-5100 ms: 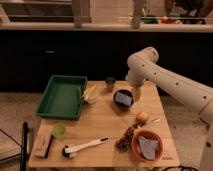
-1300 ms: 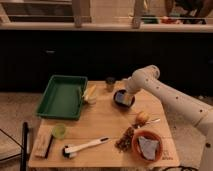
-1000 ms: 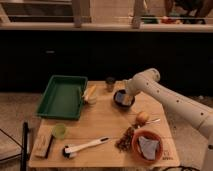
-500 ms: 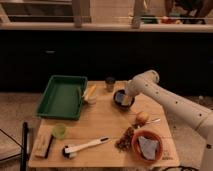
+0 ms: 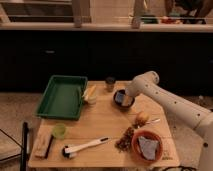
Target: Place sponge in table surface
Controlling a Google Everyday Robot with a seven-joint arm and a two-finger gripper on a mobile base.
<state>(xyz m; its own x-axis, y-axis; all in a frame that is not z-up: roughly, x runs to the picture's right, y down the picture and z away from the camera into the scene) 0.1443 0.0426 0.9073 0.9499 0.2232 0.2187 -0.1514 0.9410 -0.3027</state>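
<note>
Camera view: the gripper (image 5: 125,95) sits low over the dark bowl (image 5: 131,103); how far open it is, or whether it grips anything, cannot be told. 1 grey-blue sponge (image 5: 120,99) shows inside that bowl, which stands on the wooden table surface (image 5: 102,125), right of the green tray (image 5: 62,97)

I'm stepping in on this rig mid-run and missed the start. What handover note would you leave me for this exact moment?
End effector: down at the dark bowl near the table's back edge, right by the sponge; grasp not confirmed.
Sponge: in that bowl, not on the wood.
Table surface: bare wood in front of the bowl.
Done: nothing placed yet.
Left: lift the sponge out and set it on the bare wood.
Note: ignore the similar grey-blue piece in the orange bowl.
</note>
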